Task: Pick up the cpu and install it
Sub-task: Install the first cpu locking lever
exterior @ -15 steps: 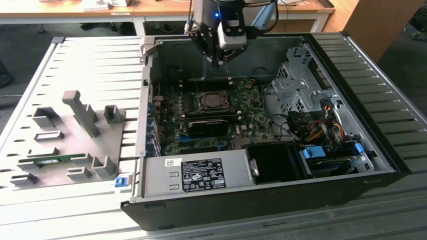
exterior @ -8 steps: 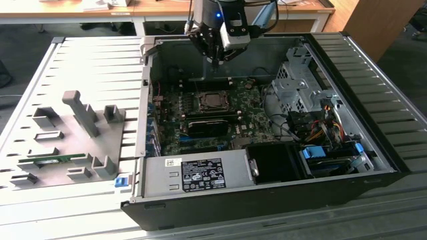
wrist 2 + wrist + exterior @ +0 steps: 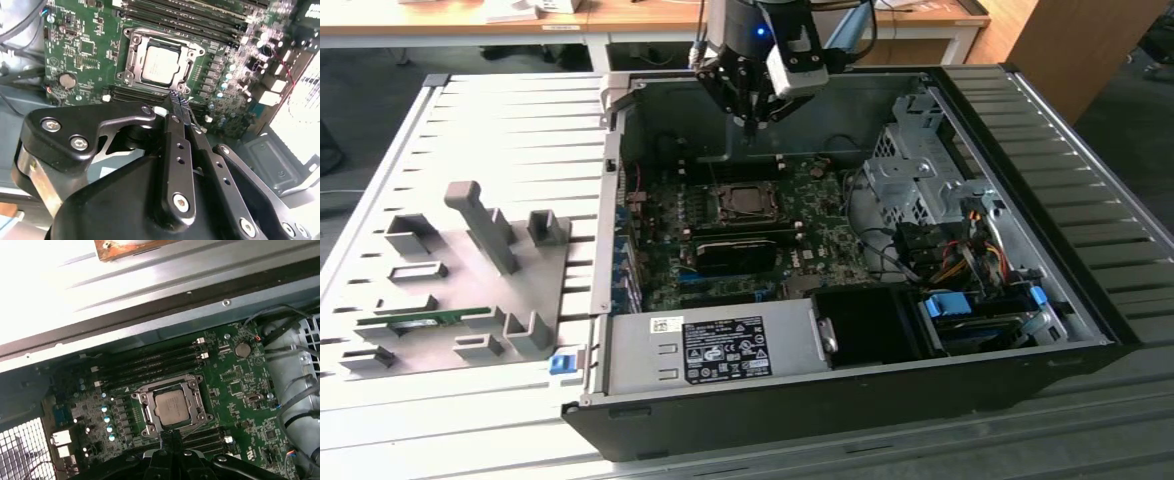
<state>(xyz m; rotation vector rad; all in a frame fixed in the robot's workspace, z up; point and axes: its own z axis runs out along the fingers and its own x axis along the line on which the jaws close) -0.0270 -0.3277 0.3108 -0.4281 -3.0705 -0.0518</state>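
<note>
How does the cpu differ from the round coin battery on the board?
The cpu is square with a flat silver-grey top; the coin battery is round and smaller. The cpu sits inside the metal-framed socket; the battery sits apart from the socket, out on the green motherboard. Both are shiny metal.

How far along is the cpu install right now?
Mostly done, it seems: the cpu already lies in the socket on the motherboard, seen in both wrist views. The end effector is shut with nothing in it and hangs above the board inside the open computer case. Whether the socket's metal frame is latched down over the chip cannot be told.
</note>
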